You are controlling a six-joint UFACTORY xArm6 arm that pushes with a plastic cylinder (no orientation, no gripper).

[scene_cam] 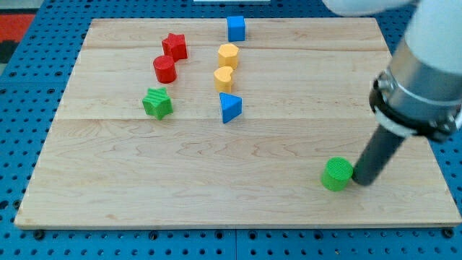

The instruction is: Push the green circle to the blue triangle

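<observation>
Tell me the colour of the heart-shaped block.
Yellow-orange: the heart-shaped block, clearest in the camera view.

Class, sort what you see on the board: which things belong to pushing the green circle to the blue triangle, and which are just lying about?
Belongs to the job:
green circle
blue triangle
my tip, against the circle's right side

Just lying about:
green star
red star
red cylinder
blue cube
orange hexagon
orange heart
</observation>
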